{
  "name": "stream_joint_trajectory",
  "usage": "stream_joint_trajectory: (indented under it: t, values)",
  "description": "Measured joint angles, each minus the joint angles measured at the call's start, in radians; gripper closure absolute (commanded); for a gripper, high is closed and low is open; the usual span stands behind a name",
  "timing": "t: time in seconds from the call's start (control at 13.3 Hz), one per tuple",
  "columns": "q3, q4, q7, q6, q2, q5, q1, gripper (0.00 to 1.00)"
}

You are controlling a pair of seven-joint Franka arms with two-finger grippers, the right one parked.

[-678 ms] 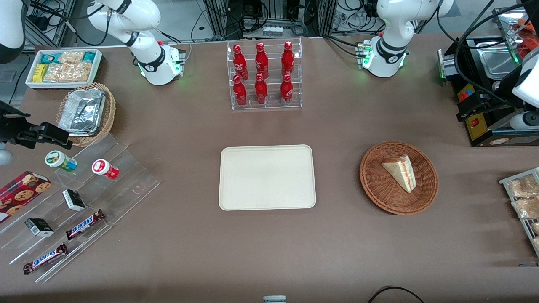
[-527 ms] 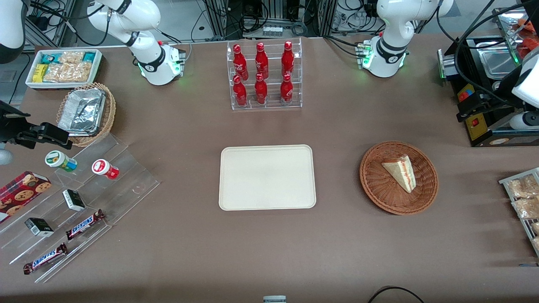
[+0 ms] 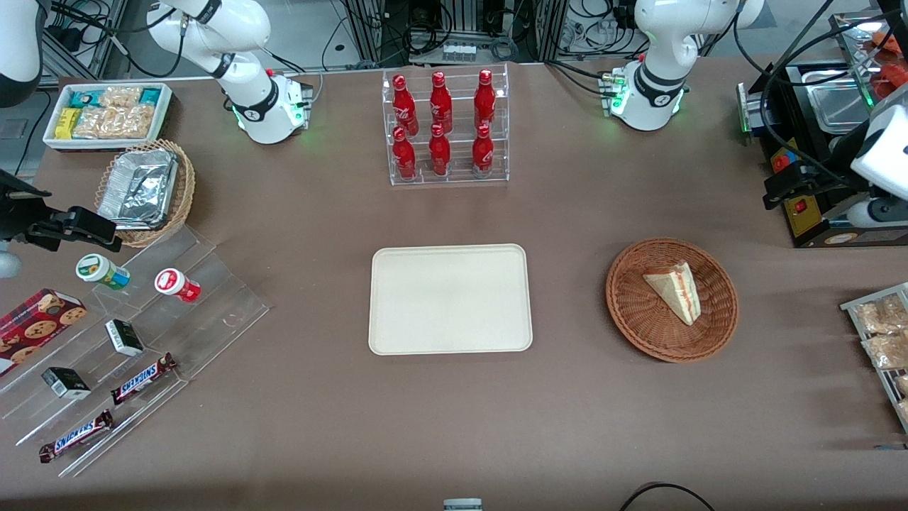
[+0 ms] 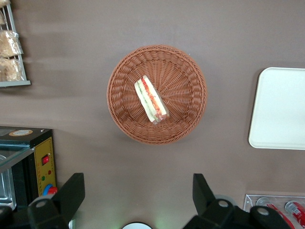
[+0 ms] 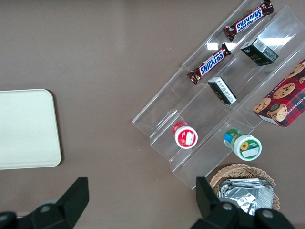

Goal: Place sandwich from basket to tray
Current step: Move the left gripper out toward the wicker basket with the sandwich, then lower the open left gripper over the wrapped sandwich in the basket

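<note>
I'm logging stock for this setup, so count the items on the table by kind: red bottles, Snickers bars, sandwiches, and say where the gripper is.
Red bottles: 6
Snickers bars: 2
Sandwich: 1, in the basket
Total: 9
The gripper hangs open, high above the table beside the basket.

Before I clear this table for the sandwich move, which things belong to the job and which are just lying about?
Belongs to the job:
sandwich, lying in the basket
basket
tray, nothing on it
gripper, open, high above the table near the basket

Just lying about:
red bottles in a clear rack
Snickers bars
cookie box
foil trays in the tan basket
</note>
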Motion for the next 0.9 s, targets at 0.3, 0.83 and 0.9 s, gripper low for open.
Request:
stream_joint_trajectory:
  t: [0.3, 0.83, 0.9]
  values:
    - [0.001, -0.074, -0.017, 0.096, 0.005, 0.000, 0.001, 0.00]
    - [0.001, -0.230, -0.206, 0.314, 0.020, 0.001, 0.001, 0.00]
    - [0.001, -0.252, -0.229, 0.340, 0.021, 0.001, 0.001, 0.00]
